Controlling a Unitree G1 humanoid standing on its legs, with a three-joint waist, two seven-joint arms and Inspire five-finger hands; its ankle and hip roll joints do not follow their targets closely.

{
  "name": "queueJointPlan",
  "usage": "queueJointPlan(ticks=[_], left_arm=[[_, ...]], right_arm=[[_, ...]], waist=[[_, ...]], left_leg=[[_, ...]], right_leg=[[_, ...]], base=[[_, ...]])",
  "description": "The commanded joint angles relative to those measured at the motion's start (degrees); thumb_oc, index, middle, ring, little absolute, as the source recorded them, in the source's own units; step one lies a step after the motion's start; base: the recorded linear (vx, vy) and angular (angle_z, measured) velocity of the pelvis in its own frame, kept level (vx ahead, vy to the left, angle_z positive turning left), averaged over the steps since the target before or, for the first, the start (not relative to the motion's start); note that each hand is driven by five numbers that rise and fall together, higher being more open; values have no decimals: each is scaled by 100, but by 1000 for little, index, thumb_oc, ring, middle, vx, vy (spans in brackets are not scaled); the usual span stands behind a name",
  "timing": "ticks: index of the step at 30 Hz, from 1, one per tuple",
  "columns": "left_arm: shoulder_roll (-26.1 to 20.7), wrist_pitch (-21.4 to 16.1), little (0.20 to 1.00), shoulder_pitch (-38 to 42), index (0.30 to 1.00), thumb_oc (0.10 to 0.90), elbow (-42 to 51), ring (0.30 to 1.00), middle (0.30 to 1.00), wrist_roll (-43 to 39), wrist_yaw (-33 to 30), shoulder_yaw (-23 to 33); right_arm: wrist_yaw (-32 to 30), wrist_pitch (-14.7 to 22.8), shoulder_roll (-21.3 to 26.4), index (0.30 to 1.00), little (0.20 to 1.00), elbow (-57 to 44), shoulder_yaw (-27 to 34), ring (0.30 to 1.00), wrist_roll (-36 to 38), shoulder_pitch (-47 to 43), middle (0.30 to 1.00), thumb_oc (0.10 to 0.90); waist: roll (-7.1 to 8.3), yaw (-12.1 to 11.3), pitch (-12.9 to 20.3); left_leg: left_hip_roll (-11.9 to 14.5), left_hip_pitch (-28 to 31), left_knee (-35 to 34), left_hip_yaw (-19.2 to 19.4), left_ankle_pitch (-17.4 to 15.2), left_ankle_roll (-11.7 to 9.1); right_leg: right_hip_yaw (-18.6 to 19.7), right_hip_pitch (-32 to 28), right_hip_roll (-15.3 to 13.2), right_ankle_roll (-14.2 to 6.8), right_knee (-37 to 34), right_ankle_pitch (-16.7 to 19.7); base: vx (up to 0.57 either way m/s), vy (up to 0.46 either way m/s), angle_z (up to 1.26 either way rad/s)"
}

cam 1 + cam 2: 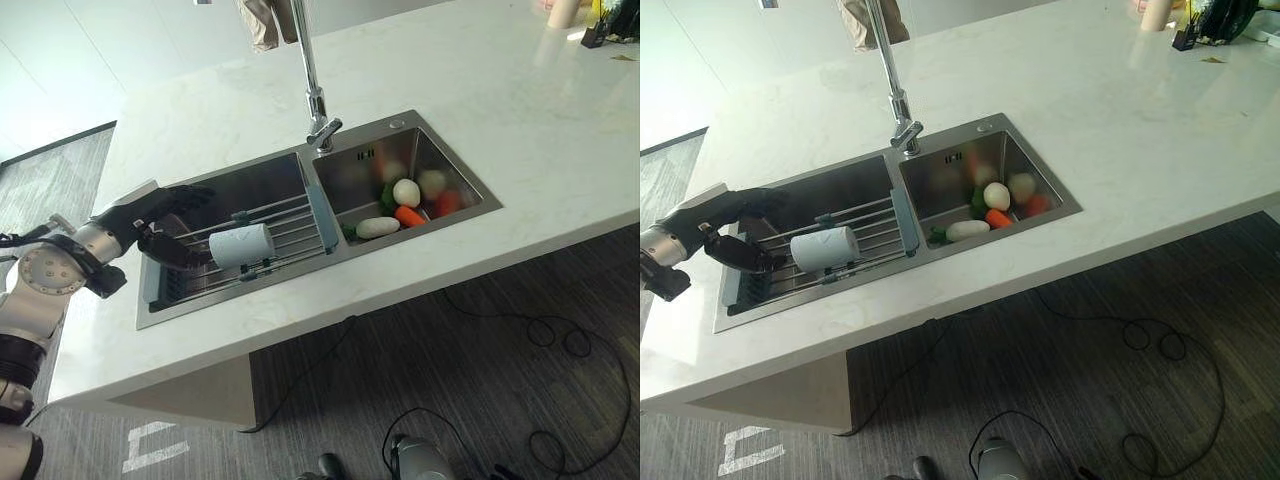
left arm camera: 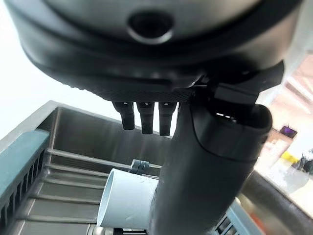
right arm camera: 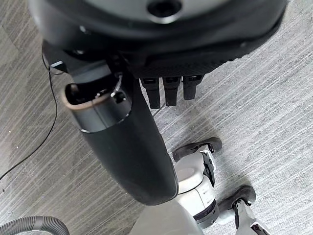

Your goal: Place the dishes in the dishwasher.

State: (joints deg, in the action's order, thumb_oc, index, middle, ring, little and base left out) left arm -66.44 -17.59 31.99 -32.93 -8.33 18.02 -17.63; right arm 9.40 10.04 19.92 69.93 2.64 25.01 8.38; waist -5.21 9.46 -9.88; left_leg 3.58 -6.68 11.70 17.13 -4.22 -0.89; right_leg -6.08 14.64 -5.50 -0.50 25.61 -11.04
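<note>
Down in the steel sink, one smooth white cylindrical cup lies on a wire rack; the left hand spreads open beside it, empty.

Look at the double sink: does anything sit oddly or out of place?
Yes. A white cup lies on its side on the rack over the left basin, and vegetables are piled in the right basin.

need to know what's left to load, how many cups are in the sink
1: a white cup lies on its side on the drying rack over the left basin, beside the left hand. Others may be hidden below the rack.
</note>
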Motion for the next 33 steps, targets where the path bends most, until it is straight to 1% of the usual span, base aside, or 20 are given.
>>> queueJointPlan(ticks=[1,4,5,7,13,15,21,24,25,27,29,30,33], left_arm=[[-504,-334,900,633,900,800,112,900,900,-65,-448,753],[-494,-264,900,677,900,800,184,900,900,-266,-242,706],[-470,-213,900,685,900,800,235,900,900,-382,-51,684],[-435,-116,900,675,900,800,323,900,900,-358,134,662],[-428,-24,900,725,900,800,370,900,900,-142,284,482],[-461,23,900,749,900,800,360,900,900,-175,361,412],[-486,49,900,721,900,800,291,900,900,-231,479,365],[-488,79,900,761,900,800,279,900,900,-190,462,310],[-485,44,900,766,900,800,255,900,900,-65,349,282],[-501,30,900,782,900,800,199,900,900,-17,333,252],[-499,9,900,771,900,800,142,900,900,238,182,228],[-501,-55,900,715,900,800,65,900,900,313,77,258],[-517,-94,900,687,900,800,32,900,900,437,-45,274]], right_arm=[[-46,114,184,900,900,-157,-42,900,222,252,900,800],[-55,86,199,900,900,-190,-20,900,235,261,900,800],[-45,95,203,900,900,-207,-1,900,229,275,900,800],[-47,106,208,900,900,-243,14,900,205,286,900,800],[-59,117,230,900,900,-289,43,900,222,314,900,800],[-82,83,240,900,900,-338,40,900,231,319,900,800],[-93,132,261,900,900,-346,72,900,214,366,900,800],[-97,130,280,900,900,-378,73,900,208,368,900,800],[-114,107,292,900,900,-423,73,900,211,373,900,800],[-119,87,309,900,900,-447,67,900,228,374,900,800],[-142,66,313,900,900,-480,46,900,250,369,900,800],[-149,58,321,900,900,-494,47,900,232,375,900,800],[-136,75,327,900,900,-492,56,900,214,391,900,800]], waist=[[-47,154,275],[-68,182,236],[-78,198,211],[-90,217,191],[-121,258,176],[-129,271,158],[-166,296,130],[-176,308,117],[-176,315,105],[-176,320,98],[-166,319,83],[-158,324,72],[-151,326,66]], left_leg=[[351,-38,549,-263,-941,-265],[334,-52,549,-268,-934,-259],[331,-61,549,-265,-926,-263],[327,-66,549,-261,-922,-266],[322,-64,549,-234,-908,-277],[326,-61,549,-218,-896,-281],[331,-60,549,-184,-878,-288],[341,-63,549,-181,-864,-297],[345,-69,549,-173,-859,-300],[347,-74,549,-172,-856,-302],[350,-80,549,-178,-845,-305],[360,-76,549,-170,-838,-306],[362,-78,549,-168,-836,-306]], right_leg=[[379,-267,-651,-1232,-842,410],[427,-237,-641,-1231,-842,423],[446,-220,-642,-1231,-842,430],[463,-208,-642,-1233,-842,433],[478,-191,-656,-1245,-842,440],[482,-184,-661,-1246,-842,448],[483,-168,-665,-1249,-842,455],[483,-161,-665,-1247,-842,459],[480,-152,-665,-1244,-842,460],[476,-145,-662,-1239,-842,458],[466,-138,-659,-1233,-842,462],[463,-142,-658,-1229,-842,464],[457,-140,-659,-1230,-842,467]], base=[[0,0,0],[0,0,0],[-2,4,-4],[0,8,-7],[7,1,-4],[5,-4,-2],[7,6,-2],[0,0,0],[0,0,0],[0,0,0],[27,9,0],[45,16,0],[12,6,0]])
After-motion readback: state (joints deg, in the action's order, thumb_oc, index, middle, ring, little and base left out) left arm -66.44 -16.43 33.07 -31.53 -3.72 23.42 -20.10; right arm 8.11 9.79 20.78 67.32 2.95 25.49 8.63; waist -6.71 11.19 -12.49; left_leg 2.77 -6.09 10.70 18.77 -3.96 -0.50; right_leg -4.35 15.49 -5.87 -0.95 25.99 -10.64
